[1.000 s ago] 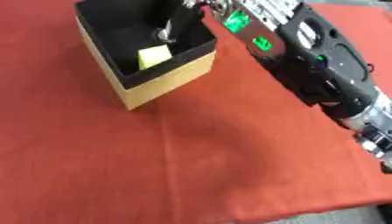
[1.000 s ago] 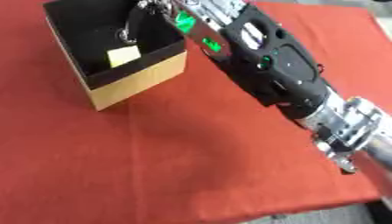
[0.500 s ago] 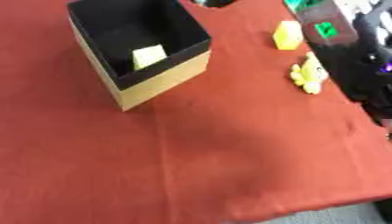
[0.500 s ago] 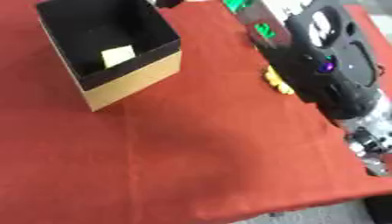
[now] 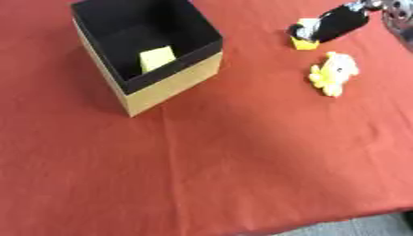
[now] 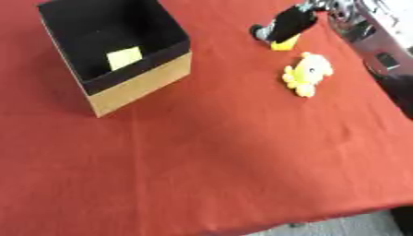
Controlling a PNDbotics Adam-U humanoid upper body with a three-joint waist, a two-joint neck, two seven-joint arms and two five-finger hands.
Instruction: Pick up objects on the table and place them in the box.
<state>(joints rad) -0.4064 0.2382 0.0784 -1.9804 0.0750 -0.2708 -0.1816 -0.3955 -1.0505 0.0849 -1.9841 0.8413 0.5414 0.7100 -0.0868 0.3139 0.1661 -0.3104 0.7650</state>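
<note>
An open box (image 5: 164, 79) with tan sides and a black inside stands at the upper left; a flat yellow piece (image 5: 157, 58) lies in it. A small yellow block (image 6: 283, 44) sits at the upper right. My right hand (image 5: 332, 22) comes in from the upper right corner, with straight black fingers (image 6: 287, 24) high above the table, partly hiding the block from view. A yellow and white plush toy (image 5: 333, 73) lies apart on the cloth, just below the block. My left hand shows in no view.
A red cloth (image 5: 242, 156) covers the table; its front edge runs along the bottom right, with grey floor (image 6: 355, 227) beyond. Part of my right arm (image 6: 373, 27) shows along the right edge.
My right arm has pulled away from over the box to the upper right, uncovering the yellow block and the plush toy. Its hand now is high above the table, partly hiding the block from view. The camera has also shifted.
</note>
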